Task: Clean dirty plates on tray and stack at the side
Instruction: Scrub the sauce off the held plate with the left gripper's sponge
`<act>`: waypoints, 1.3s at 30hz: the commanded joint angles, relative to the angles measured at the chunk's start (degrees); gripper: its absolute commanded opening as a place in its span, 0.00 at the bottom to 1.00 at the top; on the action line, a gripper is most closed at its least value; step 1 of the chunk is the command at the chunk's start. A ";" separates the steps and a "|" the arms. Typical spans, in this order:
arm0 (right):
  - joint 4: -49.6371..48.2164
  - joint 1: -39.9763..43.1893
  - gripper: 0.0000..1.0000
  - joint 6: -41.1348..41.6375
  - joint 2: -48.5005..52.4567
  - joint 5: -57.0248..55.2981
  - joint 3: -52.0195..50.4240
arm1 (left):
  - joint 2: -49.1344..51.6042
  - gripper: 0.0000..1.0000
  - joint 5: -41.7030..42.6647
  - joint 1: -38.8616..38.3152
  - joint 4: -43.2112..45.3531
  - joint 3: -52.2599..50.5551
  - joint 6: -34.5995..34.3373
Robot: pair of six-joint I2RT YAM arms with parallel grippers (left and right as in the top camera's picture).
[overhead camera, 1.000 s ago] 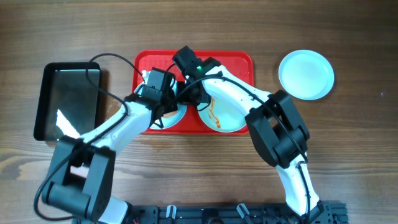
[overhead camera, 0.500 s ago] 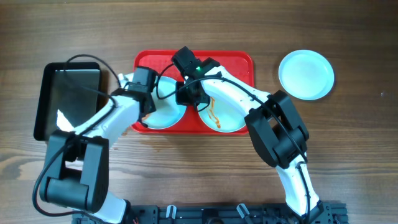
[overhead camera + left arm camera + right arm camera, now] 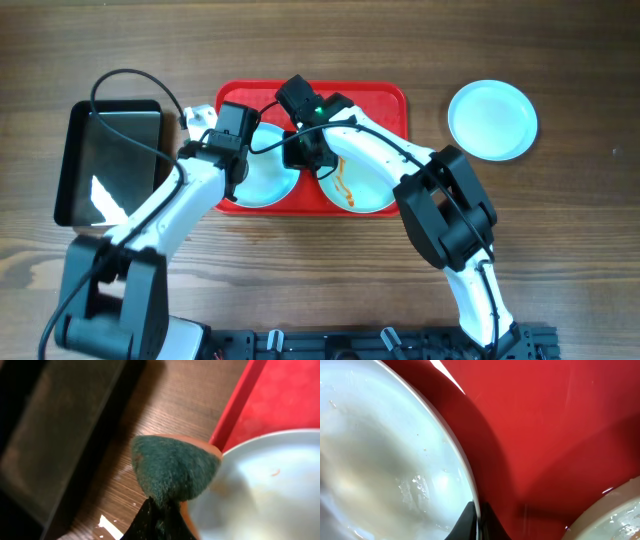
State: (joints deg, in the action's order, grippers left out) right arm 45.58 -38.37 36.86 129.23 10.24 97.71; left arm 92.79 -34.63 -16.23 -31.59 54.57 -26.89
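Observation:
Two plates lie on the red tray [image 3: 380, 100]. The left plate [image 3: 268, 180] looks wiped; the right plate [image 3: 365, 185] carries an orange-brown sauce smear. A third, clean plate [image 3: 491, 120] lies on the table at the right. My left gripper [image 3: 232, 165] is shut on a green sponge [image 3: 172, 472], held over the left plate's [image 3: 260, 490] left rim and the tray's edge [image 3: 235, 415]. My right gripper [image 3: 477, 522] is shut on the left plate's rim [image 3: 465, 472], between the two plates.
A black glossy tray [image 3: 110, 160] lies on the wooden table left of the red tray, and shows in the left wrist view [image 3: 55, 445]. The right plate's rim [image 3: 620, 515] is at the right wrist view's lower corner.
My left gripper with the sponge has moved left, from the left plate's middle to its left rim by the tray's edge. My right gripper has kept its hold on the rim.

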 commanded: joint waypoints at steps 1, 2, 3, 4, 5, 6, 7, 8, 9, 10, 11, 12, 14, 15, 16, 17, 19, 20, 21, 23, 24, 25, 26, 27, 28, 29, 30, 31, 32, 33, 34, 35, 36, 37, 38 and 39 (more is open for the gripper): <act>0.90 0.28 0.04 0.72 0.68 -4.07 -0.70 | -4.28 0.04 4.85 -1.68 -0.35 1.31 -0.55; 0.92 0.28 0.04 0.74 0.68 -4.07 -0.70 | -4.66 0.04 8.66 -1.66 0.00 1.31 -0.59; 0.96 0.28 0.04 0.74 0.68 -4.04 -0.70 | -4.68 0.04 13.57 -1.57 0.63 1.31 -0.61; 0.98 0.28 0.04 0.74 0.68 -4.04 -0.70 | -4.52 0.04 18.21 -1.40 1.40 1.27 -0.79; 0.98 0.28 0.04 0.74 0.68 -4.04 -0.70 | -4.31 0.04 20.59 -1.38 1.81 1.27 -1.31; 0.98 0.28 0.04 0.72 0.68 -4.07 -0.70 | -3.80 0.04 25.16 -1.40 2.73 1.27 -2.36; 0.98 0.28 0.04 0.76 0.68 -4.07 -0.70 | -3.48 0.04 27.71 -1.40 3.17 1.27 -2.38; 0.98 0.28 0.04 0.74 0.68 -4.07 -0.70 | -2.93 0.04 30.03 -1.42 3.58 1.27 -2.60; 0.98 0.28 0.04 0.74 0.68 -4.07 -0.70 | -2.10 0.04 32.30 -1.42 3.93 1.27 -3.41; 0.98 0.28 0.04 0.76 0.68 -4.04 -0.70 | -0.79 0.04 33.40 -1.42 4.09 1.27 -3.67; 0.98 0.28 0.04 0.74 0.68 -4.07 -0.70 | 0.26 0.04 33.38 -1.42 4.35 1.27 -3.65; 1.05 0.28 0.04 0.70 0.68 -4.04 -0.70 | 1.38 0.04 33.33 -1.40 5.05 1.27 -3.63; 1.18 0.28 0.04 0.72 0.68 -4.04 -0.70 | 4.70 0.04 33.33 -1.40 8.26 1.27 -3.61; 1.20 0.28 0.04 0.70 0.68 -4.04 -0.70 | 5.79 0.04 33.38 -1.40 9.44 1.27 -3.61; 1.20 0.28 0.04 0.70 0.68 -4.07 -0.70 | 6.80 0.04 33.35 -1.40 10.62 1.27 -3.61; 1.20 0.28 0.04 0.66 0.68 -4.09 -0.70 | 7.80 0.04 33.07 -1.31 11.78 1.27 -3.54; 1.25 0.28 0.04 0.63 0.68 -4.28 -0.70 | 9.42 0.04 31.71 -0.63 13.38 1.27 -3.37; 1.31 0.28 0.04 0.63 0.68 -4.31 -0.70 | 9.88 0.04 30.10 -0.13 13.40 1.27 -3.37; 1.38 0.28 0.04 0.63 0.68 -4.37 -0.70 | 10.14 0.04 28.26 0.55 13.18 1.27 -3.32; 1.40 0.28 0.04 0.66 0.68 -4.46 -0.70 | 10.40 0.04 25.18 2.47 12.48 1.27 -1.33; 1.36 0.28 0.04 0.68 0.68 -4.48 -0.70 | 10.40 0.04 23.71 3.74 11.93 1.27 -0.37; 1.33 0.28 0.04 0.70 0.68 -4.48 -0.70 | 10.40 0.04 21.86 5.07 11.13 1.27 -0.33; 1.31 0.28 0.04 0.74 0.68 -4.48 -0.70 | 10.40 0.04 20.24 6.29 10.16 1.27 -0.35; 1.29 0.28 0.04 0.79 0.68 -4.48 -0.70 | 10.40 0.04 19.02 7.67 8.90 1.27 -0.35; 1.27 0.28 0.04 0.83 0.68 -4.48 -0.70 | 10.38 0.04 18.62 8.55 8.00 1.29 -0.35; 1.18 0.28 0.04 0.81 0.68 -4.48 -0.70 | 10.27 0.04 18.62 9.27 7.10 1.29 -0.35; 1.09 0.28 0.04 0.85 0.68 -4.50 -0.70 | 10.25 0.04 18.67 9.81 6.36 1.29 -0.39; 0.94 0.28 0.04 0.81 0.68 -4.50 -0.70 | 10.08 0.04 18.67 10.10 5.53 1.29 -0.37; 0.81 0.28 0.04 0.85 0.68 -4.50 -0.70 | 9.90 0.04 18.47 10.25 4.66 1.29 -0.37; 0.70 0.28 0.04 0.87 0.68 -4.48 -0.70 | 9.33 0.04 18.47 10.23 3.56 1.29 -0.37; 0.70 0.28 0.04 0.85 0.68 -4.50 -0.70 | 8.22 0.04 18.49 10.08 2.19 1.29 -0.70; 0.70 0.28 0.04 0.85 0.68 -4.50 -0.70 | 6.93 0.04 18.51 9.77 1.18 1.29 -0.79; 0.72 0.28 0.04 0.87 0.68 -4.76 -0.70 | 5.60 0.04 18.51 9.44 0.42 1.29 -0.79; 0.72 0.28 0.04 0.92 0.68 -5.14 -0.70 | 4.00 0.04 18.73 8.98 -0.37 1.29 -0.79; 0.74 0.28 0.04 1.27 0.68 -5.64 -0.70 | 1.64 0.04 19.17 8.26 -1.29 1.29 -0.79; 0.72 0.28 0.04 1.31 0.68 -5.90 -0.70 | -0.50 0.04 19.85 7.65 -2.14 1.29 -0.79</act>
State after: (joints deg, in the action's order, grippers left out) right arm 45.15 -38.54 37.50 129.19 9.34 97.76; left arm 98.52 -11.60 -7.73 -31.86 56.53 -28.16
